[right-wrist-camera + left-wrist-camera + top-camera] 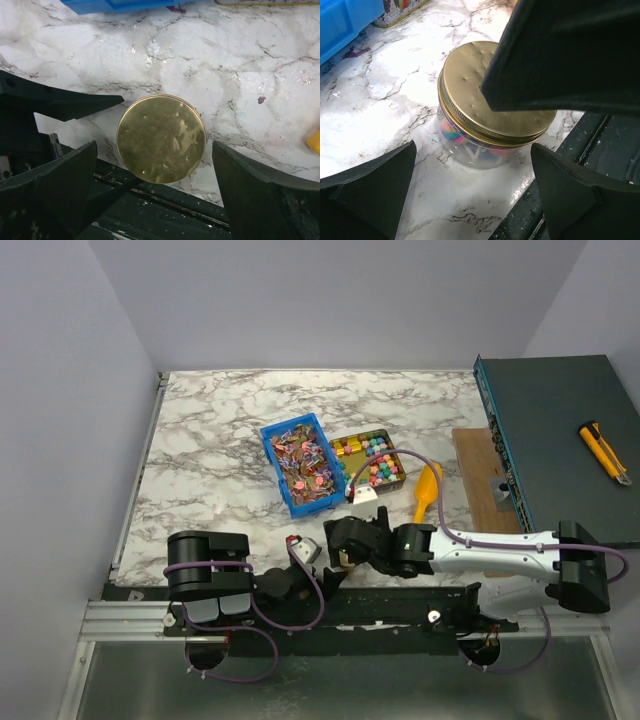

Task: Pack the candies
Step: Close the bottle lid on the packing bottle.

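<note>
Wrapped candies point(300, 462) fill a blue bin point(272, 440). Chunky coloured candies point(372, 460) lie in a gold tin point(390, 483) beside it. More coloured candies point(449, 131) show through a glass jar point(470, 150) with a round gold lid point(485, 95) on it, standing at the table's near edge. My left gripper point(472, 200) is open, just short of the jar with bare table between its fingers. My right gripper point(155, 190) hangs open above the lid point(161, 138), fingers apart on either side and not touching it.
A yellow-orange scoop point(428, 492) lies right of the tin. A wooden board point(478, 475) and a dark case point(560, 440) with a yellow knife point(605, 452) on top sit at the right. A black rail point(600, 145) runs just in front of the jar.
</note>
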